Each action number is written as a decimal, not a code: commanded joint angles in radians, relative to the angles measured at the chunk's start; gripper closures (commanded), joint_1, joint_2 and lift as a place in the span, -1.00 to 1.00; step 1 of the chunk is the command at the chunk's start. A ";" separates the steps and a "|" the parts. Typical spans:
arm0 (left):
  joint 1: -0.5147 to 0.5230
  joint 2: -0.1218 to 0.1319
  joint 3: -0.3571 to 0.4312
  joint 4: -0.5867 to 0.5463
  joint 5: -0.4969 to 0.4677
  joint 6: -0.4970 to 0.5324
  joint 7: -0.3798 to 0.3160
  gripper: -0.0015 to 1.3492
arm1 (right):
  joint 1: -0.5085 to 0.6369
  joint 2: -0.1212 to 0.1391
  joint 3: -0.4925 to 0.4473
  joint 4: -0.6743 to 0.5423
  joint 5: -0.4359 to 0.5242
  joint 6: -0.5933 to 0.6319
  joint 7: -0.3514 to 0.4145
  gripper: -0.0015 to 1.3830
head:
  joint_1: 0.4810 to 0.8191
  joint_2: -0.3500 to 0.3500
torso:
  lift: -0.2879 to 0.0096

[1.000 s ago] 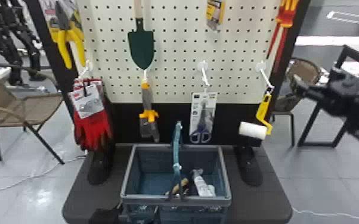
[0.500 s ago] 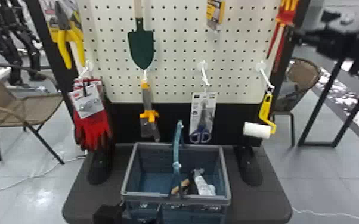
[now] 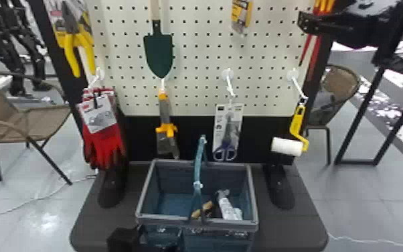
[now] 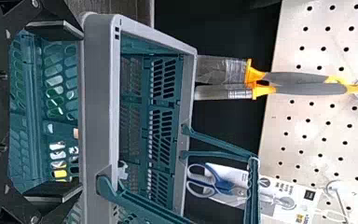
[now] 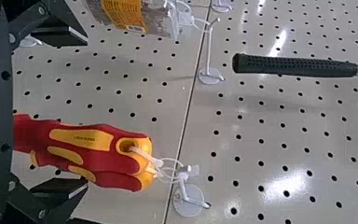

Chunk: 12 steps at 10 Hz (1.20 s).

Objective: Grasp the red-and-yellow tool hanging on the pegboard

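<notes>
While open, hand [image 5: 85, 114] around red-and-yellow tool [image 5: 81, 156]

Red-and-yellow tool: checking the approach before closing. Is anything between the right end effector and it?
Nothing visible. The red-and-yellow tool lies between the open fingers of the right end effector, hanging from a white hook; the black-handled tool hangs apart from it.

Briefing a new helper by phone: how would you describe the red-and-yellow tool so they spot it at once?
Start at the white pegboard. At its top right corner, above the yellow-handled paint roller, the red-and-yellow tool hangs from a white hook. It alone has red grips with yellow insets.
</notes>
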 commanded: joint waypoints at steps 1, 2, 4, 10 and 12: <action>-0.003 -0.001 -0.001 0.002 0.000 0.000 0.001 -0.75 | -0.005 0.000 0.011 0.013 0.002 -0.005 0.000 -0.56 | -0.60 0.00 | 0.26; 0.000 -0.001 0.000 0.002 0.002 -0.003 -0.001 -0.75 | -0.002 0.000 0.011 0.011 0.008 -0.005 0.000 -0.04 | -0.60 0.00 | 0.26; 0.002 0.000 0.000 0.002 0.003 -0.004 0.001 -0.75 | 0.002 0.000 0.003 0.008 0.019 -0.005 -0.001 0.27 | -0.60 0.00 | 0.26; 0.002 0.002 -0.001 0.002 0.005 -0.006 0.001 -0.75 | 0.018 0.002 -0.016 -0.006 0.028 0.004 -0.003 0.65 | -0.60 0.00 | 0.26; 0.002 0.000 -0.001 0.002 0.005 -0.004 -0.001 -0.75 | 0.018 0.002 -0.017 -0.006 0.028 0.004 -0.003 0.66 | -0.60 0.00 | 0.26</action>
